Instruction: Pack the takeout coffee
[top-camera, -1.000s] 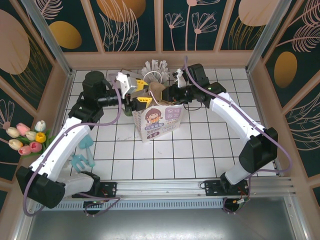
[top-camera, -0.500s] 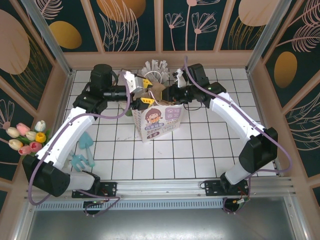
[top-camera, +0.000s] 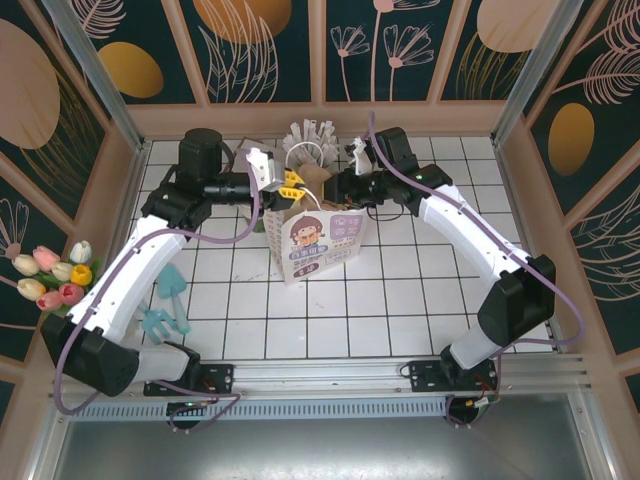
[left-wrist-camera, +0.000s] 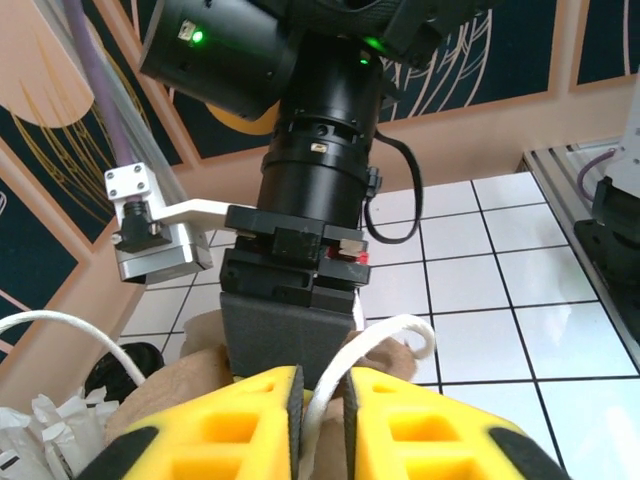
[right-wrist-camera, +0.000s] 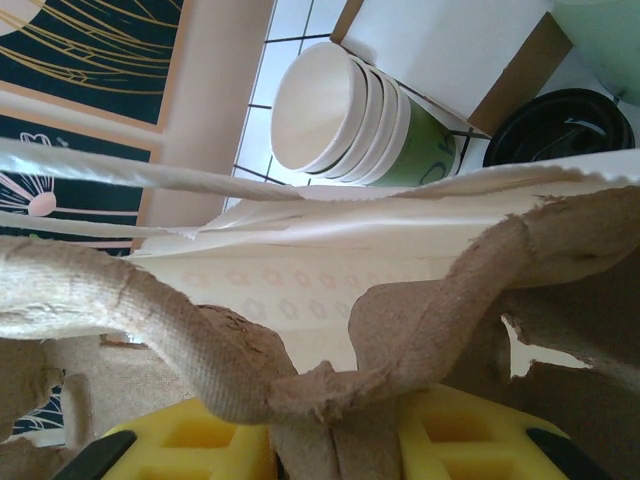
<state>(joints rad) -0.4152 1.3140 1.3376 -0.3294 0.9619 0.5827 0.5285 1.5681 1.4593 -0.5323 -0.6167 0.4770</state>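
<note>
- takeout coffee (right-wrist-camera: 558, 122) sits beside the cup stack (right-wrist-camera: 345, 112), past the bag (right-wrist-camera: 290, 275) rim; only its dark lid shows, so tilt's unclear
- left gripper (left-wrist-camera: 320, 410) pinches the white handle (left-wrist-camera: 385, 335)
- right gripper (right-wrist-camera: 335, 448) clamps the brown pulp tray (right-wrist-camera: 420, 310)

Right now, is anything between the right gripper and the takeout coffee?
Yes: the brown pulp carrier that the right gripper holds and the bag's pale wall both lie before the takeout coffee's dark lid.

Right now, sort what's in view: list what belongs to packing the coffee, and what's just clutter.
Job: takeout coffee; paper bag; white bag handle, pinched by left gripper; brown pulp carrier, in right gripper.
Lying about: cream cup stack; cup of wrapped sticks; tulips; teal tools.
</note>
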